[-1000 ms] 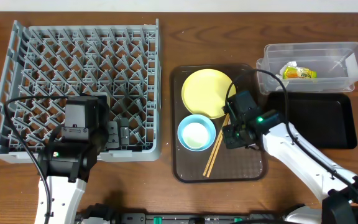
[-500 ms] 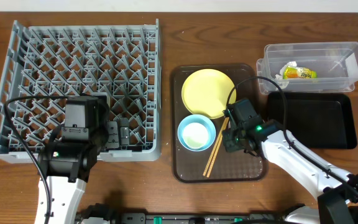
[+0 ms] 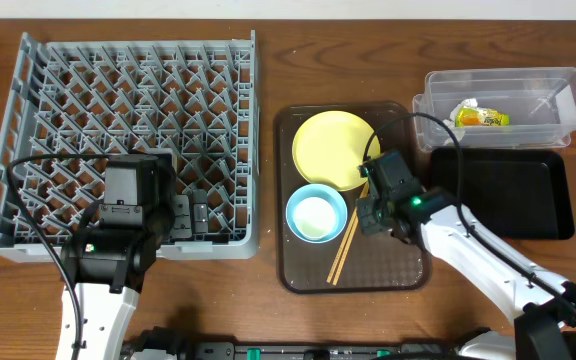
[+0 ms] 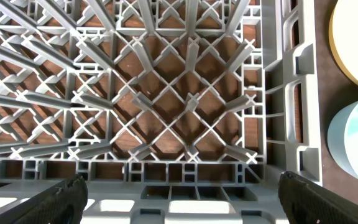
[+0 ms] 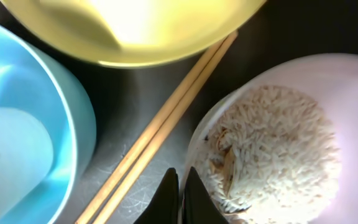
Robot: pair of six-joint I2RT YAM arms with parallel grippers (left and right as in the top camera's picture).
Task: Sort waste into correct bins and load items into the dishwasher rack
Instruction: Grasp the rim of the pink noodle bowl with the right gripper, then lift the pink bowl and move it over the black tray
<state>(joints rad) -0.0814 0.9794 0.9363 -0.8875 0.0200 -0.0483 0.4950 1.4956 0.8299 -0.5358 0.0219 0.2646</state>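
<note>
My right gripper (image 5: 181, 186) (image 3: 373, 215) is shut on the rim of the pinkish-white bowl (image 5: 347, 124), one finger outside and one inside. The bowl holds white rice crumbs (image 5: 272, 149) and is hidden under the gripper in the overhead view. The wooden chopsticks (image 5: 160, 118) (image 3: 345, 245) lie beside it, between it and the light blue bowl (image 5: 23, 124) (image 3: 316, 213). My left gripper (image 4: 179, 199) (image 3: 193, 215) is open and empty over the front right corner of the grey dishwasher rack (image 4: 185, 106) (image 3: 128, 130). The wrapper (image 3: 481, 116) lies in the clear tub (image 3: 568, 90).
The dishes sit on a brown serving tray (image 3: 388, 270). The shallow black tray (image 3: 508, 195) lies right of it, in front of the clear tub. A pale round shape sits inside the light blue bowl; I cannot tell if it is the cup.
My right gripper dipped slightly toward the front of the brown tray, then came back a little toward the plate. The left arm has not moved.
</note>
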